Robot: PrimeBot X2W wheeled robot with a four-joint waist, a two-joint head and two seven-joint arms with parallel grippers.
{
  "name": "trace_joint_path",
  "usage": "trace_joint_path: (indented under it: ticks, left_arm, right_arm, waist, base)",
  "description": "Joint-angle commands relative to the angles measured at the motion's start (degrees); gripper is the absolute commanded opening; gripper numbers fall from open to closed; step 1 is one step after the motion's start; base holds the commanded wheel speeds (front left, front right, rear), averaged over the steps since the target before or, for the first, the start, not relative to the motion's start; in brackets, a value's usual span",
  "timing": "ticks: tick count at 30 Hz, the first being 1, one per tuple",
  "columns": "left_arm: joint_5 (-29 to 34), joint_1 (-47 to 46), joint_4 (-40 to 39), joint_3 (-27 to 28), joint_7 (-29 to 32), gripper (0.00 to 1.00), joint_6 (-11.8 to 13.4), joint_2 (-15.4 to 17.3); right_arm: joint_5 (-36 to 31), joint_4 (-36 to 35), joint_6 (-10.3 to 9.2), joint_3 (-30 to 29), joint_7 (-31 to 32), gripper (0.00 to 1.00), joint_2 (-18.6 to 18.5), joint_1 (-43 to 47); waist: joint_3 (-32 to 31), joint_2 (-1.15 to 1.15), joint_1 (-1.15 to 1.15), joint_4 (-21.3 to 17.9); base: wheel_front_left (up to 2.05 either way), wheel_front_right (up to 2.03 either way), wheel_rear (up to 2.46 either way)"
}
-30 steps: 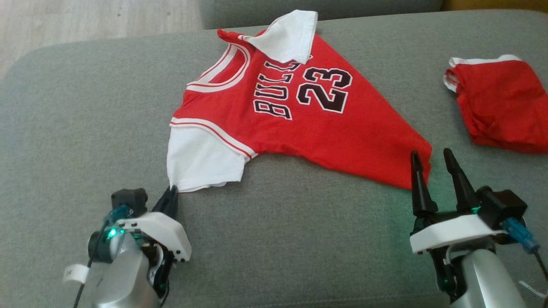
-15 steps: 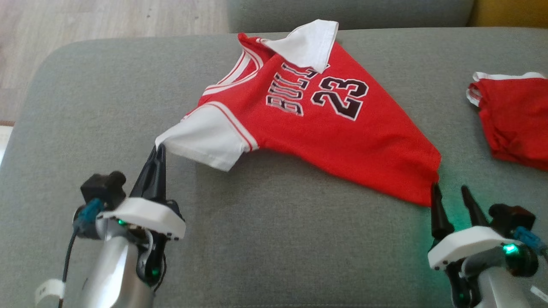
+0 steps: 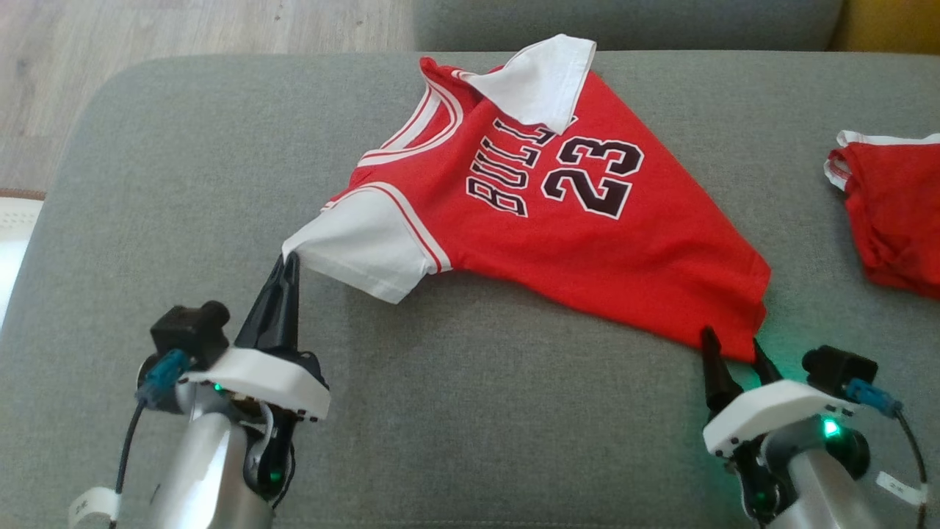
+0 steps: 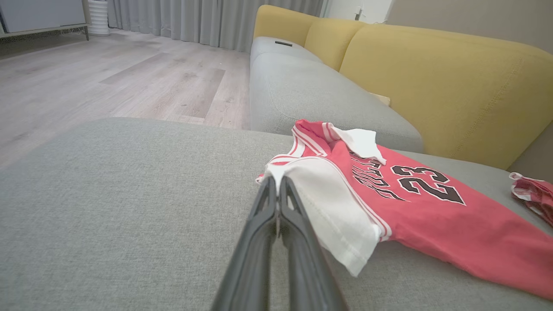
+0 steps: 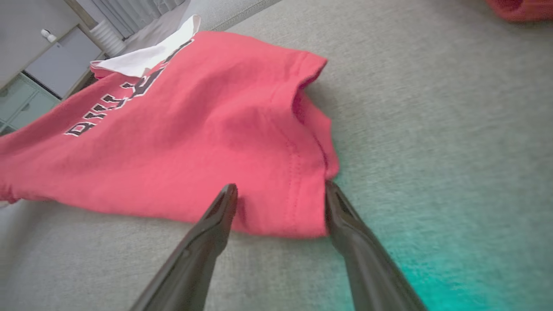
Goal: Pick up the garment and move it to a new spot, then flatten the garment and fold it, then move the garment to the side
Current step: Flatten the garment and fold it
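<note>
Change: sleeve (image 3: 363, 246) lifted since a second ago.
Left gripper (image 3: 288, 258): pinching sleeve tip.
Right gripper (image 3: 733, 339): spread, astride hem corner.
Shirt (image 3: 587, 242): frame centre, on sofa (image 3: 477, 411).
Room: bare at left; red clothing (image 3: 892, 220) at right edge.

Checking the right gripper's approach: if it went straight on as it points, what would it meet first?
The hem corner of the red jersey, lying between the open fingers of the right gripper on the grey cushion; whether they touch is unclear.
</note>
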Motion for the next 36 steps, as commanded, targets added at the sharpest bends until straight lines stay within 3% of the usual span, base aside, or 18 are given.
trace_joint_path:
  ticks: [1,3,4,5,11,17,25,30,36]
  left_arm:
    - [0.4,-1.6,-2.2,1.6,-0.7,0.00,0.0,0.5]
    - [0.4,-1.6,-2.2,1.5,-0.7,0.00,-0.1,0.5]
    - [0.4,-1.6,-2.2,1.6,-0.7,0.00,-0.1,0.5]
    - [0.3,-1.6,-2.1,1.6,-0.7,0.00,-0.1,0.5]
    - [-2.3,-1.4,-2.3,2.7,-0.7,0.00,-0.2,0.5]
    - [-7.4,-2.6,-4.4,4.4,-0.7,0.00,-0.4,0.5]
    - [-13.3,-9.9,-11.1,4.9,-0.3,0.00,-0.6,2.6]
    - [-16.8,-14.1,-17.7,6.6,1.8,0.00,-0.6,4.0]
    - [-21.0,-16.7,-31.5,9.5,7.4,0.00,2.4,4.4]
  right_arm:
    - [0.9,-0.1,-0.05,2.3,-0.5,1.00,-0.2,-1.7]
    - [1.9,1.2,-0.05,3.5,-0.8,1.00,-0.2,-2.4]
    - [2.7,1.8,-0.05,3.9,-1.0,0.35,-0.2,-2.7]
    - [3.0,2.2,-0.05,4.3,-1.5,0.00,-0.2,-3.0]
    - [2.9,0.0,-0.05,6.7,-5.8,0.00,-0.2,-4.7]
    - [-1.8,-9.6,-0.05,7.7,-6.9,0.00,-0.2,-6.8]
    - [-3.1,-27.2,-0.05,8.0,-0.1,0.00,-5.7,-13.6]
    - [-3.2,-34.1,-0.05,7.5,3.9,0.00,-8.3,-17.4]
    - [-3.5,-43.7,-0.05,6.1,10.2,0.00,-9.7,-18.9]
  waist:
    - [0.0,0.00,0.00,0.0]
    - [0.1,0.00,0.00,0.1]
    - [0.0,0.00,0.00,0.1]
    - [-0.1,0.00,0.00,0.1]
    - [-1.5,0.00,0.00,-0.5]
    - [-3.9,0.00,0.00,-1.4]
    - [-7.7,0.00,0.00,-2.0]
    - [-8.7,0.00,0.00,-2.0]
    - [-9.0,0.00,0.00,-1.9]
  base:
    - [0.00,0.00,0.00]
    - [0.00,0.00,0.00]
    - [0.00,0.00,0.00]
    - [0.00,0.00,0.00]
    - [0.00,0.00,0.00]
    - [0.00,0.00,0.00]
    - [0.00,0.00,0.00]
    - [0.00,0.00,0.00]
    - [0.00,0.00,0.00]
